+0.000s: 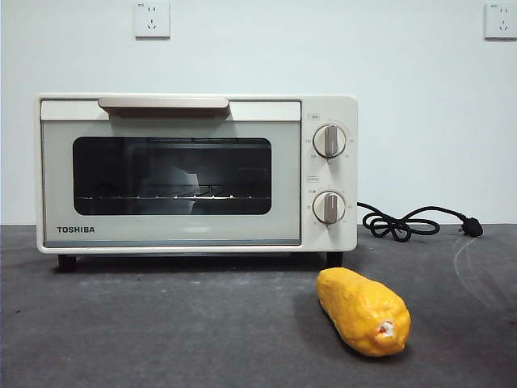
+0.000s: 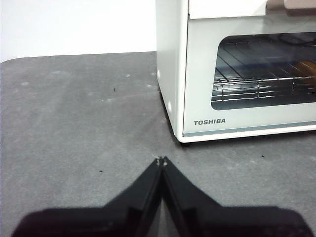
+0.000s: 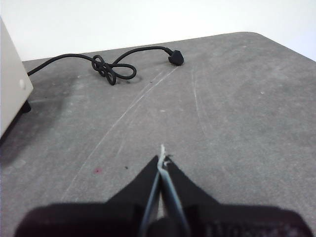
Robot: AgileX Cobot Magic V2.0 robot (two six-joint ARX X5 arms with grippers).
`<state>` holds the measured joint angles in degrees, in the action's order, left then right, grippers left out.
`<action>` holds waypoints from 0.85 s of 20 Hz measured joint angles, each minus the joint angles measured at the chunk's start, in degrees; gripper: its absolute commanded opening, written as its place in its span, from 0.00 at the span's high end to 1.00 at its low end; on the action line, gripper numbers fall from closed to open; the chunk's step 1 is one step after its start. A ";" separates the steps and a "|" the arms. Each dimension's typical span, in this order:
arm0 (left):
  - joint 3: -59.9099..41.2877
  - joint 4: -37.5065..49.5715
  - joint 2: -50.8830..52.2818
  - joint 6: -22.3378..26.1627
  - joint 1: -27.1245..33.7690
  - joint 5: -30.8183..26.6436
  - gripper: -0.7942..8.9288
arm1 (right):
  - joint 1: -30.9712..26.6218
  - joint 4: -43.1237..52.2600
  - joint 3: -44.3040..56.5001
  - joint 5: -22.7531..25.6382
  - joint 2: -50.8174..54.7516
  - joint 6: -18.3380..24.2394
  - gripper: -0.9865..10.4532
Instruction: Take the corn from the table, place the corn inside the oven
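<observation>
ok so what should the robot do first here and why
Probably open the oven door first: it is closed, handle up top, and the corn lies untouched on the table in front of the knobs. The left hand, shut and empty, sits nearest the oven's door side.

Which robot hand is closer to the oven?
Left. The left gripper sits by the oven near its front corner. The right gripper is off to the oven's side, toward the cord.
</observation>
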<state>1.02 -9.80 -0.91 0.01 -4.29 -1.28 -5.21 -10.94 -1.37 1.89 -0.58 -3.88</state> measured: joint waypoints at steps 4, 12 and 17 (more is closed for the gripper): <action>0.00 0.00 0.00 0.00 0.00 0.00 0.92 | 0.00 0.02 0.00 -0.35 0.00 -0.09 0.91; 0.00 2.14 0.00 -7.21 0.00 1.99 0.92 | 0.00 0.07 0.00 -1.92 0.00 -15.12 0.91; 0.00 2.12 0.00 -20.09 0.00 3.02 0.92 | 0.00 0.11 0.00 -1.81 0.00 -24.98 0.91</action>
<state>1.02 -7.68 -0.91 -20.08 -4.29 1.74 -5.21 -10.83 -1.37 0.08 -0.58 -28.86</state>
